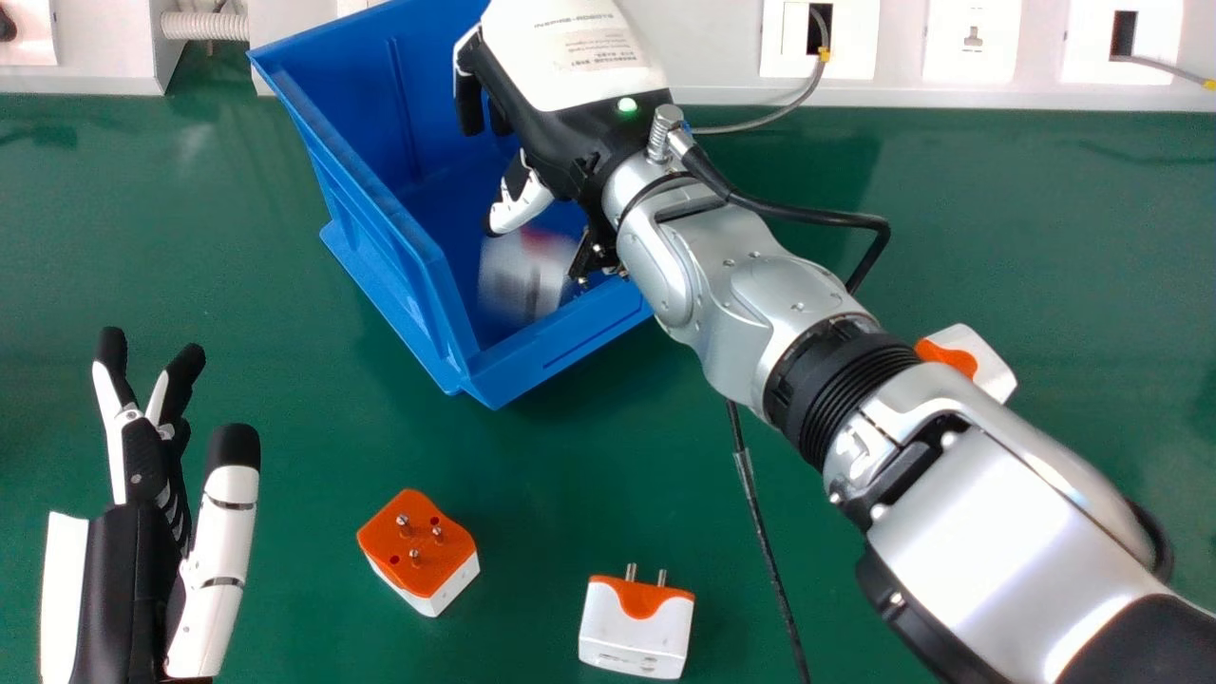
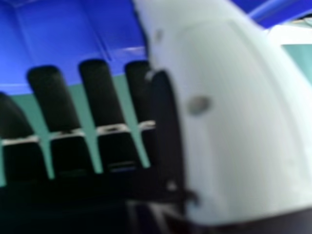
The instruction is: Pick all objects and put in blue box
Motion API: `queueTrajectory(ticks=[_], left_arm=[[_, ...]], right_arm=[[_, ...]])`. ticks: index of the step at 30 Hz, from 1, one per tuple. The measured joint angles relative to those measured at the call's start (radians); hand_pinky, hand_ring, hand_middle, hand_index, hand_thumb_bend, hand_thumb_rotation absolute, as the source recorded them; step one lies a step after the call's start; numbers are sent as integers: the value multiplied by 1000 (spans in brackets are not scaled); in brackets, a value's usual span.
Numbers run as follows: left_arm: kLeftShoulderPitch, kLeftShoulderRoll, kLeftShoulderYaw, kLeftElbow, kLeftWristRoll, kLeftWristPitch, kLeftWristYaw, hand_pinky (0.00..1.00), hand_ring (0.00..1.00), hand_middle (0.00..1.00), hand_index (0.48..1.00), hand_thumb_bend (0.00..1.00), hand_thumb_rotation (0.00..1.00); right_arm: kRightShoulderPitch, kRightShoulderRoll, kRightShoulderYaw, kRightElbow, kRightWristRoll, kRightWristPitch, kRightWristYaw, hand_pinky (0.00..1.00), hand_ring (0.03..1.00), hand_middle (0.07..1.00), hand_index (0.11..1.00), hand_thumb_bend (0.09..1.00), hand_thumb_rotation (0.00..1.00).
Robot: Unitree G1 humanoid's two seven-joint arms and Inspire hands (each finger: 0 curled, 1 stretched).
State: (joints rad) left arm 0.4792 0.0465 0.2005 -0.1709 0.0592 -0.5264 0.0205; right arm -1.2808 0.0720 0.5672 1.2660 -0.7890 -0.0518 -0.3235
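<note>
Robot hand point(image 1: 589, 128), your right, hangs partly open over the blue box point(image 1: 560, 347), a white-and-red piece point(image 1: 521, 275) beneath it. Let that piece settle before you lift clear. Three orange-and-white adapters point(image 1: 418, 551) point(image 1: 638, 629) point(image 1: 986, 366) lie rightward of your open left robot hand point(image 1: 128, 560).

Lines of small print stand upside down on the white back of the right hand point(image 1: 578, 87), upper centre of the head view; they are too small and faint to read with certainty.
</note>
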Motion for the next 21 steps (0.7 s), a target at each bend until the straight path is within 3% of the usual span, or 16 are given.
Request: queueTrajectory(ticks=[2, 4, 13, 21], left_arm=[[-1, 0, -4, 0, 8, 2, 2, 999, 986, 967, 964, 470, 893], [-6, 0, -8, 0, 10, 2, 2, 1000, 986, 969, 964, 481, 878], [-17, 2, -12, 4, 10, 6, 3, 999, 989, 972, 969, 469, 886], [-32, 10, -12, 13, 9, 4, 0, 999, 994, 982, 976, 459, 893]], right_arm=[[1, -1, 3, 0, 0, 2, 3, 803, 900, 949, 937, 492, 307], [2, -2, 7, 0, 0, 8, 11, 832, 940, 987, 978, 493, 363], [20, -3, 13, -10, 3, 16, 4, 834, 946, 993, 977, 445, 353], [139, -58, -14, -191, 17, -11, -115, 789, 940, 985, 969, 374, 371]])
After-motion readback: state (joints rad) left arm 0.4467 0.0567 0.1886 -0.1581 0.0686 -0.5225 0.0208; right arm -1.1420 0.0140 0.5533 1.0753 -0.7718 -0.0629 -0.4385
